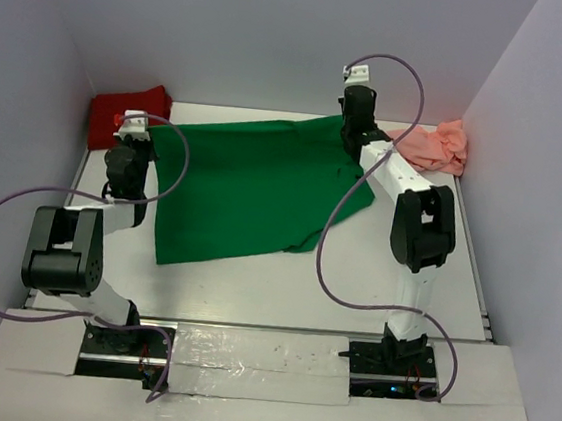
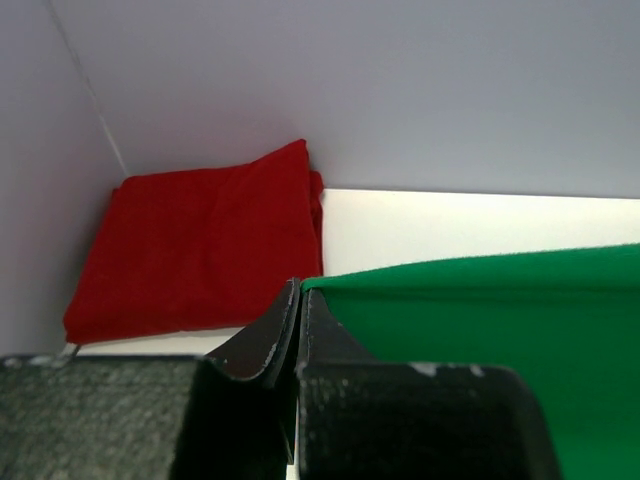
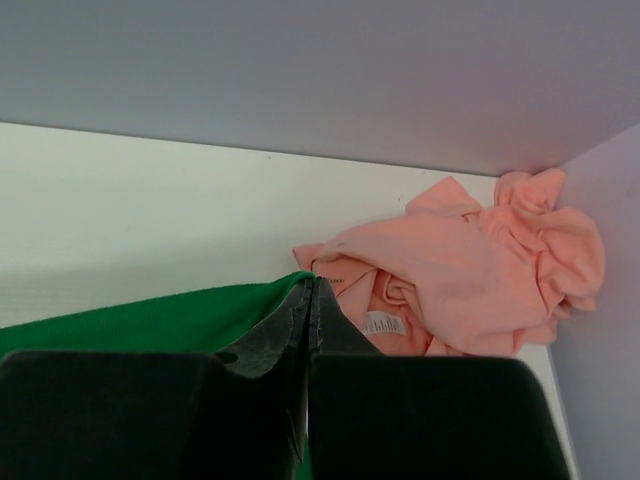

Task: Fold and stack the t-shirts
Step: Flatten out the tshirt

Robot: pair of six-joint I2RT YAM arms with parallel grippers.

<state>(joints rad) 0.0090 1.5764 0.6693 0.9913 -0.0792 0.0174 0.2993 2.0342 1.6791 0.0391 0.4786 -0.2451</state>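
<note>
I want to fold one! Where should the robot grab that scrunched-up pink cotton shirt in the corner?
Probably the near edge of the crumpled salmon pink cotton t-shirt, by its white label, coming from above on the open table side: walls stand behind and right of it; that edge lies flattest.

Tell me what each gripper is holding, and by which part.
Both hold the green t-shirt: the left gripper pinches its far left corner, the right gripper its far right corner.
</note>
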